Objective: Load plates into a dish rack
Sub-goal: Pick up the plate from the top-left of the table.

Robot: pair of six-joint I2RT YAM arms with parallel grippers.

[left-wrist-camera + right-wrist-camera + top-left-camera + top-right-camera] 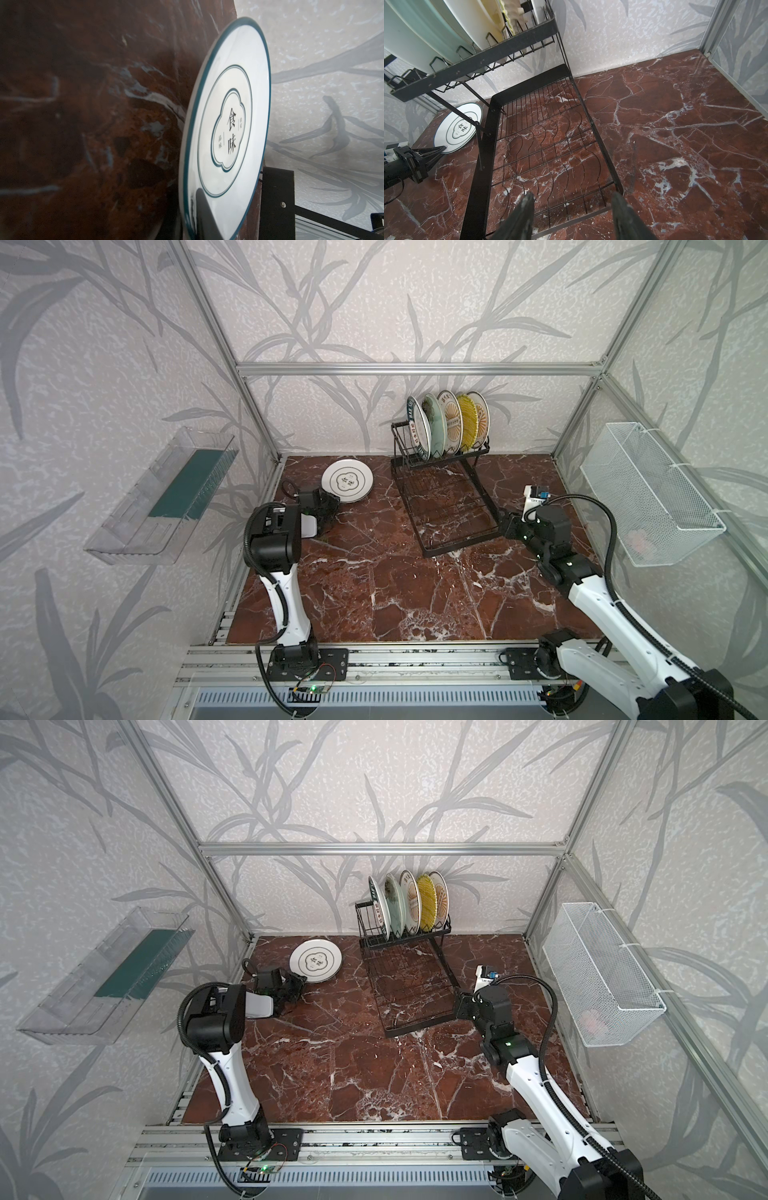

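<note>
Plates: five stand on edge in the dish rack's upper slots. They overlap, so the rear faces show only as slivers, and the right wrist view cuts them off. Ringed-emblem plate lies on the table left of the rack, not touching it. Left gripper pinches its near rim, one finger on the top face, the other hidden underneath. Right gripper has its jaws well apart and empty, over the rack's front tray edge; contact unclear.

White teal-ringed plate, black wire rack, red-brown marbled table.
</note>
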